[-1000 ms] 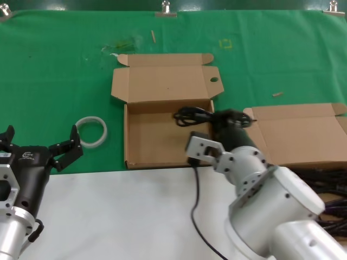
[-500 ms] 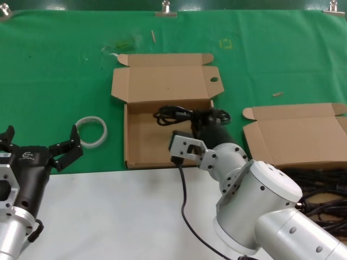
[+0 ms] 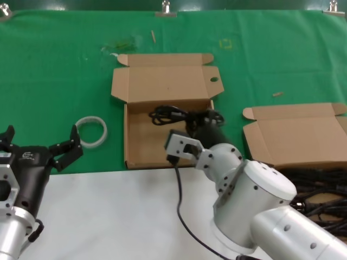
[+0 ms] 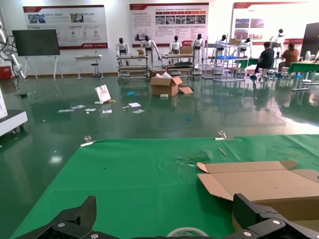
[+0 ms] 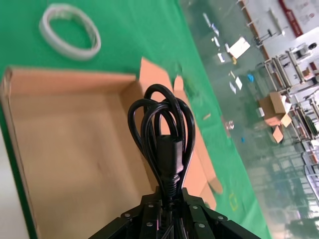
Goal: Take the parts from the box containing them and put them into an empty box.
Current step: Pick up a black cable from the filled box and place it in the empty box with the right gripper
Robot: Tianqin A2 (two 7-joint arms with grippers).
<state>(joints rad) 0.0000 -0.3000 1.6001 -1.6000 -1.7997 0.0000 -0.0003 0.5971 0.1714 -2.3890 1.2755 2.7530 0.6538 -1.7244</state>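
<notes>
A: Black cable coil [image 3: 172, 114] is clamped in the right claw [image 3: 201, 120], jaws closed on the plug end; loops are carried out past the fingertips, toward the robot's left.

B: Position over the empty box [image 3: 142, 142]?

A: Coil is held above the box's rear part, near the hinge, by the holed lid [image 3: 162, 84]. Long axis runs along the claw's own line, confirmed in the right wrist view [image 5: 162, 137]. Not yet released.

B: So the drop is judged straight down, box floor directly beneath?

A: Yes, lowering or opening is all that seems needed. The right arm is much the nearer.

B: Left claw [image 3: 40, 147]?

A: Parked at the counter's [image 3: 108, 216] near left, fingers spread wide, nothing held. White ring [image 3: 91, 131] lies just beyond it.

B: Source box [image 3: 295, 135]?

A: Well off to the right, more cables [image 3: 320, 195] seen piled there.
</notes>
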